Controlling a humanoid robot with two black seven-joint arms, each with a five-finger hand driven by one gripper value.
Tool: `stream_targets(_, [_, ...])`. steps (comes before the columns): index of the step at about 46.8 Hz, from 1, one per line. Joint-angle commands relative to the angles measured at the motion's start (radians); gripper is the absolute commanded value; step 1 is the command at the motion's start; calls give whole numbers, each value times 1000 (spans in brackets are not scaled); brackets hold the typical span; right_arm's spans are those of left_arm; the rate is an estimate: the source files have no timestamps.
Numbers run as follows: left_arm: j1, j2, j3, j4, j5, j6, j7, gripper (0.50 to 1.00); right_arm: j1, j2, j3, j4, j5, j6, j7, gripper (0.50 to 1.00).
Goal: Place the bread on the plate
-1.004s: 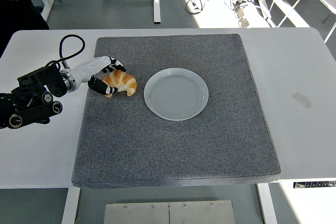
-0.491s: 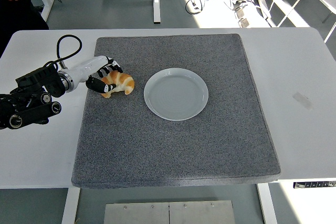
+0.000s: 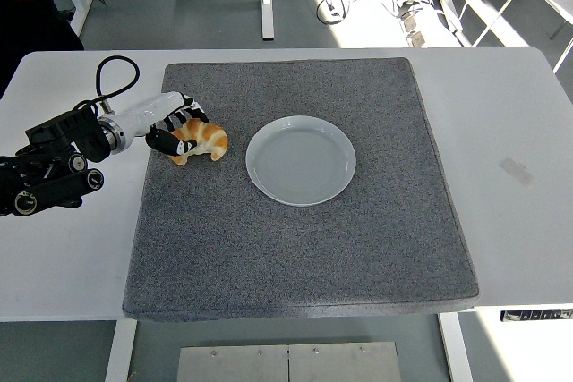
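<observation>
**Croissant grab, go easy**

Head view: we see the left hand (image 3: 175,129) with fingers curled around the bread (image 3: 201,141), a croissant on the grey mat (image 3: 295,248) just left of the empty plate (image 3: 301,160). We reckon it's light, flaky, crushable, so hold the thick middle gently.

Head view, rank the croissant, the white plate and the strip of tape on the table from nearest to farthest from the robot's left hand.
1. Croissant: on the grey mat's left part, with the left hand closed around its left end.
2. White plate: mid-mat, to the croissant's right, empty.
3. Strip of tape: on the bare table far right, beyond the mat's edge.
</observation>
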Motion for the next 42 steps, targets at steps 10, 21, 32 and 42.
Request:
stream_targets(10, [-19, 5, -15, -2, -10, -4, -1, 500, 0, 0, 0, 0, 0, 0, 1, 1000])
stream_targets(21, [-67, 7, -42, -6, -8, -9, -1, 500, 0, 0, 0, 0, 0, 0, 0, 1000])
stream_targets(32, [-107, 2, -49, -17, 0, -10, -4, 500, 0, 0, 0, 0, 0, 0, 0, 1000])
stream_targets(42, [-117, -59, -77, -19, 4, -35, -4, 500, 0, 0, 0, 0, 0, 0, 0, 1000])
